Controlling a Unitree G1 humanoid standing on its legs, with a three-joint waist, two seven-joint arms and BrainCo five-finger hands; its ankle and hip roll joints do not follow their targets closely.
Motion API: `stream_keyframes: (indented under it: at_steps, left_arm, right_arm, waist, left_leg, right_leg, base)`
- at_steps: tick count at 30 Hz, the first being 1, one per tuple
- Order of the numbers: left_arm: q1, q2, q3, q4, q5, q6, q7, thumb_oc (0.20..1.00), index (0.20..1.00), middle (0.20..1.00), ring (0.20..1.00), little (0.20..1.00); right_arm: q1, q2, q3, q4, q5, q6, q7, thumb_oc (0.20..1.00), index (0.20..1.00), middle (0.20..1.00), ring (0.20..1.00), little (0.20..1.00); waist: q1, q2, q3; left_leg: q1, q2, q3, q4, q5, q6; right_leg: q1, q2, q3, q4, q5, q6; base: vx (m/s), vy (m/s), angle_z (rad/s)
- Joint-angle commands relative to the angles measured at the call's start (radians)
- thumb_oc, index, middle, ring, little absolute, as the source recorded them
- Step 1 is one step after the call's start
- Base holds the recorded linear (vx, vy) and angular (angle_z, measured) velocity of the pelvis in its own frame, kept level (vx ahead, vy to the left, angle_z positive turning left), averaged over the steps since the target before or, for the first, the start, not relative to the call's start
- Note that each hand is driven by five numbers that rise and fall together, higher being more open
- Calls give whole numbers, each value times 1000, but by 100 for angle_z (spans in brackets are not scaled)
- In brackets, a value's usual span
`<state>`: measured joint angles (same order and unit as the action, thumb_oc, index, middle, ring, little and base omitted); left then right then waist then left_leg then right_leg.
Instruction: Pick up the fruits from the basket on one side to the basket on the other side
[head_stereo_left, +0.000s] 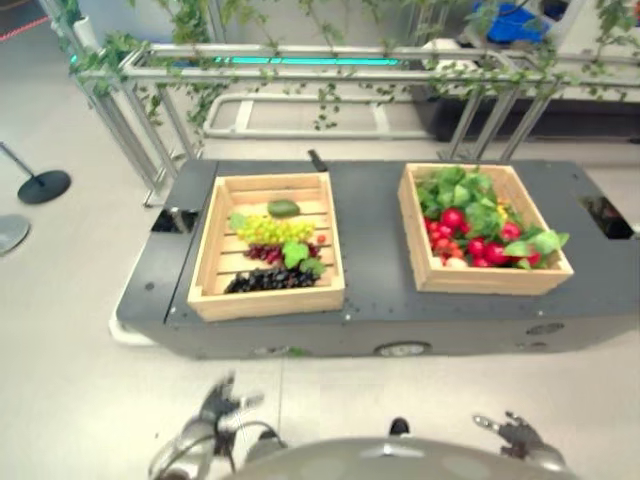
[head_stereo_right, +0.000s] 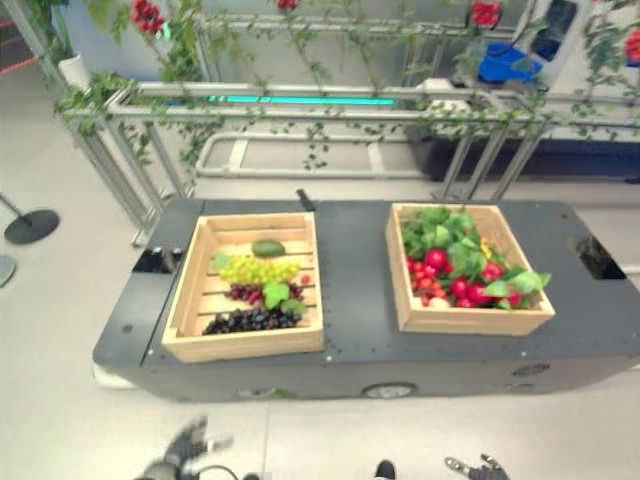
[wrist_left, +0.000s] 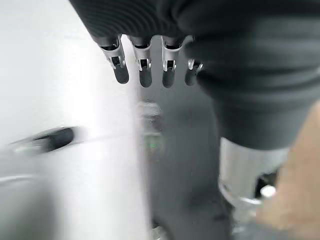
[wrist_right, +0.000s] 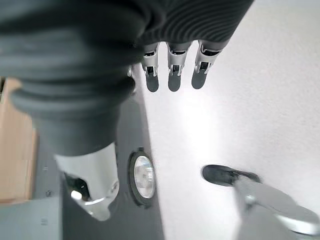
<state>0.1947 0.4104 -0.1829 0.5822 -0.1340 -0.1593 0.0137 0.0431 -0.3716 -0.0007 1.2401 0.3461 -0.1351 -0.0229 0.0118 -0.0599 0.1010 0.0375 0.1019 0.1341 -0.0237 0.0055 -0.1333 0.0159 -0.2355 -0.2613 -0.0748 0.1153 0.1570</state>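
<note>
Two wooden baskets stand on a dark grey platform (head_stereo_left: 370, 270). The left basket (head_stereo_left: 205, 265) holds green grapes (head_stereo_left: 272, 231), dark grapes (head_stereo_left: 268, 281), a green avocado-like fruit (head_stereo_left: 283, 208) and leaves. The right basket (head_stereo_left: 418, 255) holds red fruits (head_stereo_left: 470, 240) under green leaves (head_stereo_left: 460, 190). My left hand (head_stereo_left: 218, 404) hangs low in front of the platform, fingers (wrist_left: 144, 72) straight and holding nothing. My right hand (head_stereo_left: 515, 432) is low at the right, fingers (wrist_right: 172, 75) relaxed and empty. Both hands are well short of the baskets.
A metal railing (head_stereo_left: 300, 65) wound with green vines runs behind the platform. A round black stand base (head_stereo_left: 43, 186) sits on the floor at the far left. The platform has a black opening (head_stereo_left: 605, 215) at its right end and a round lamp-like fitting on its front side.
</note>
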Motion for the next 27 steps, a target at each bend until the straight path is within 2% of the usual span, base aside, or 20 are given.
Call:
stream_keyframes:
  at_steps: [1,4,7,8,9,10,11,13,15,18,20,23,25,27]
  left_arm:
    - [36,162,161,-285,9,-65,-82,1000,1000,1000,1000,1000]
    - [85,266,308,-567,59,-72,-92,1000,1000,1000,1000,1000]
    - [79,279,347,-625,75,-68,-75,1000,1000,1000,1000,1000]
    - [77,274,366,-651,71,-63,-70,1000,1000,1000,1000,1000]
    - [84,261,402,-697,64,-65,-62,1000,1000,1000,1000,1000]
    - [86,260,404,-699,64,-64,-62,1000,1000,1000,1000,1000]
    - [80,258,411,-705,71,-70,-52,1000,1000,1000,1000,1000]
    - [58,246,414,-734,61,-85,-32,1000,1000,1000,1000,1000]
    - [54,242,416,-740,60,-87,-29,1000,1000,1000,1000,1000]
    - [21,228,401,-749,59,-97,-3,1000,1000,1000,1000,1000]
    - [-19,219,368,-738,76,-96,10,1000,1000,1000,1000,1000]
    - [-67,224,329,-733,85,-103,21,1000,1000,1000,1000,1000]
    - [-114,219,290,-712,89,-108,40,1000,1000,1000,1000,1000]
    - [-160,203,250,-689,76,-103,51,1000,1000,1000,1000,1000]
  right_arm:
    - [-55,-41,-32,-4,14,-45,-5,1000,1000,1000,1000,1000]
    - [-38,-34,-43,-14,-1,-30,17,1000,1000,1000,1000,1000]
    - [-41,-23,-29,-18,-11,-24,30,1000,1000,1000,1000,1000]
    - [-45,-20,-24,-21,-12,-20,34,1000,1000,1000,1000,1000]
    - [-41,-12,-16,-28,-16,-19,40,1000,1000,1000,1000,1000]
    - [-41,-13,-16,-28,-16,-19,40,1000,1000,1000,1000,1000]
    - [-40,-8,-8,-26,-18,-22,46,1000,1000,1000,1000,1000]
    - [-44,1,17,-16,-20,-28,54,1000,1000,1000,1000,1000]
    - [-47,3,24,-12,-23,-29,52,1000,1000,1000,1000,1000]
    - [-64,-1,43,-18,-27,-32,42,1000,1000,1000,1000,1000]
    - [-70,-6,57,-37,-31,-32,36,1000,1000,1000,1000,1000]
    - [-74,-15,67,-55,-36,-30,33,1000,1000,1000,1000,1000]
    - [-90,-25,77,-60,-33,-30,29,1000,1000,1000,1000,1000]
    - [-92,-33,88,-83,-27,-33,25,1000,1000,1000,1000,1000]
  waist:
    - [16,-13,47]
    - [16,-18,61]
    - [19,-25,65]
    - [23,-23,69]
    - [31,-21,73]
    - [31,-21,73]
    - [29,-21,72]
    - [24,-25,72]
    - [25,-25,73]
    - [14,-19,97]
    - [9,-12,108]
    - [8,-6,109]
    - [6,8,108]
    - [-9,23,115]
  left_leg:
    - [-84,-105,-34,155,-136,125]
    - [-80,-139,-50,134,-140,148]
    - [-72,-144,-39,118,-143,158]
    - [-71,-141,-35,115,-142,161]
    - [-69,-138,-23,111,-142,167]
    - [-68,-137,-23,111,-142,166]
    - [-64,-135,-19,107,-143,169]
    - [-47,-138,-7,85,-142,173]
    - [-43,-137,-3,78,-142,172]
    - [-38,-139,-6,76,-142,168]
    - [-30,-139,-11,75,-145,159]
    - [-27,-137,-15,70,-144,146]
    - [-23,-119,-16,63,-142,127]
    - [-19,-82,-22,111,-161,98]
  right_leg:
    - [-25,-57,50,144,-6,62]
    - [-49,-90,68,185,42,60]
    - [-75,-97,65,205,62,60]
    - [-90,-97,56,216,58,57]
    - [-106,-83,30,232,25,50]
    - [-107,-83,31,235,23,50]
    - [-113,-62,36,239,-9,41]
    - [-129,5,50,191,-68,21]
    - [-136,13,52,168,-62,22]
    - [-205,42,94,131,-38,28]
    - [-242,45,91,126,-18,32]
    - [-226,40,82,123,-22,31]
    - [-240,47,71,155,-45,22]
    - [-243,52,42,223,-88,4]
  base:
    - [3,176,30]
    - [-23,263,46]
    - [-25,164,21]
    - [-49,218,-1]
    - [-31,147,-27]
    - [-11,144,-55]
    - [20,66,-48]
    - [35,60,-26]
    - [26,-5,-14]
    - [55,-60,-17]
    - [136,-163,-2]
    - [98,-162,10]
    - [174,-260,11]
    - [237,-305,7]
